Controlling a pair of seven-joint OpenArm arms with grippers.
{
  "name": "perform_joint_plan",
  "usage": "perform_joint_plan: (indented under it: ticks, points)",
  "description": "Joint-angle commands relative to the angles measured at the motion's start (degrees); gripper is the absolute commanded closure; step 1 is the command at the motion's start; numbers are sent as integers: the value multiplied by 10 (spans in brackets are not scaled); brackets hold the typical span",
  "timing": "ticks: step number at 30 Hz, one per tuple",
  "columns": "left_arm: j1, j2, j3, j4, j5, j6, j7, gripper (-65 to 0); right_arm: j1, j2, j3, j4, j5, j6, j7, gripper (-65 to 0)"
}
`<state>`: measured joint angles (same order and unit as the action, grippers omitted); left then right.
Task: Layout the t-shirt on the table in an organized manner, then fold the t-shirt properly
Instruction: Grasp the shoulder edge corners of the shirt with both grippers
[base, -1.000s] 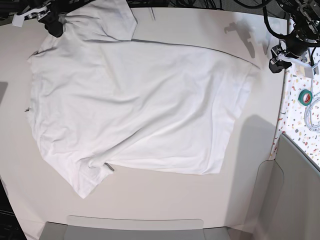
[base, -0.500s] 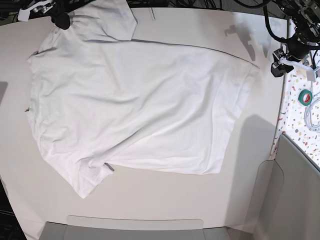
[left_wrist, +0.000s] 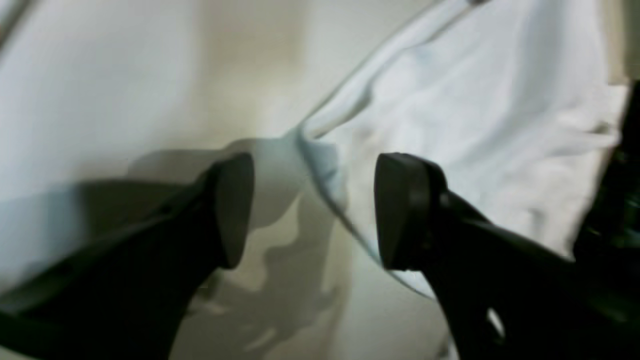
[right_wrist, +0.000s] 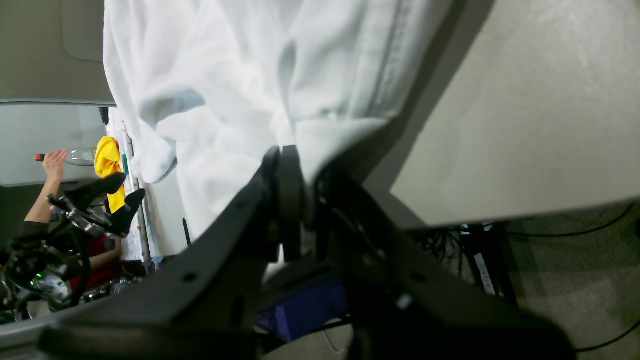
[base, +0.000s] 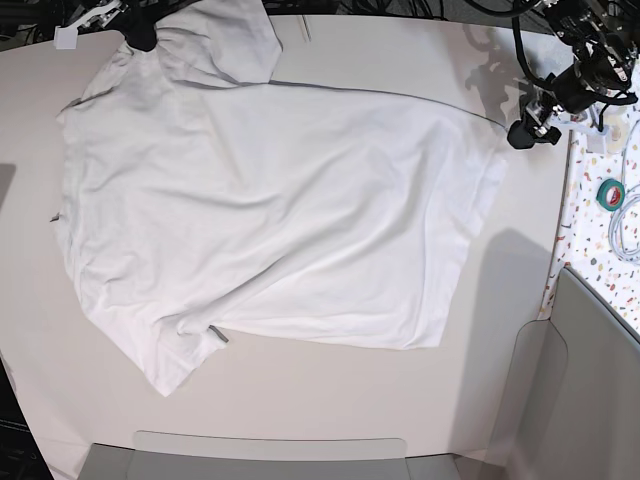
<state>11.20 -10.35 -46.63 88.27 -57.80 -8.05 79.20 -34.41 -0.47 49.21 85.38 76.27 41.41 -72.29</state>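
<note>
The t-shirt (base: 270, 210) is plain white with no print, its wrinkles showing as pale grey shadows, and it lies on an off-white table (base: 330, 410). At the far right, a panel (base: 600, 225) speckled in red, orange and dark flecks on white carries a green roll of tape (base: 611, 193). Both tools are black, the left tool (left_wrist: 312, 210) and the right tool (right_wrist: 295, 195) alike, and a bright yellow cloth (right_wrist: 110, 165) shows in the right wrist view.
</note>
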Motion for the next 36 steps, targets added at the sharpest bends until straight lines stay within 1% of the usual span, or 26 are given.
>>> perform_joint_plan:
  ticks: [1, 3, 6, 14, 21, 26, 30, 33, 34, 35, 36]
  points:
    - [4, -10, -2, -14, -4, 2, 8, -382, -7, 0, 1, -3, -82, -14, -27, -2]
    - [4, -21, -2, -38, -31, 2, 8, -382, -7, 0, 2, -3, -82, -14, -27, -1]
    - [3, -23, -2, -65, -49, 2, 8, -382, -7, 1, 2, -3, -82, -14, -27, -1]
    - [-13, -21, 3, -100, -49, 2, 8, -382, -6, 2, 2, -3, -82, -14, -27, -1]
    - [-13, -19, 6, -100, -47, 4, 8, -354, -6, 3, 2, -3, -82, -14, -27, -1]
    - [-13, -20, 32, -100, -47, 5, 8, -354, -5, 3, 2, -3, -82, -14, -27, 0]
    - [-13, -19, 76, -101, -47, 5, 8, -354, -5, 3, 2, -3, -82, -14, -26, 0]
    - [-13, -19, 89, -101, -47, 5, 8, -352, -5, 3, 2, -3, -82, -14, -25, 0]
    - [-13, -19, 89, -101, -48, 5, 8, -342, -5, 3, 2, -3, -82, -14, -25, 0]
    - [-13, -19, 89, -100, -49, 5, 8, -308, -5, 3, 2, -3, -82, -14, -25, 0]
    - [-13, -19, 89, -100, -49, 5, 8, -257, -5, 3, 2, -3, -82, -14, -26, 0]
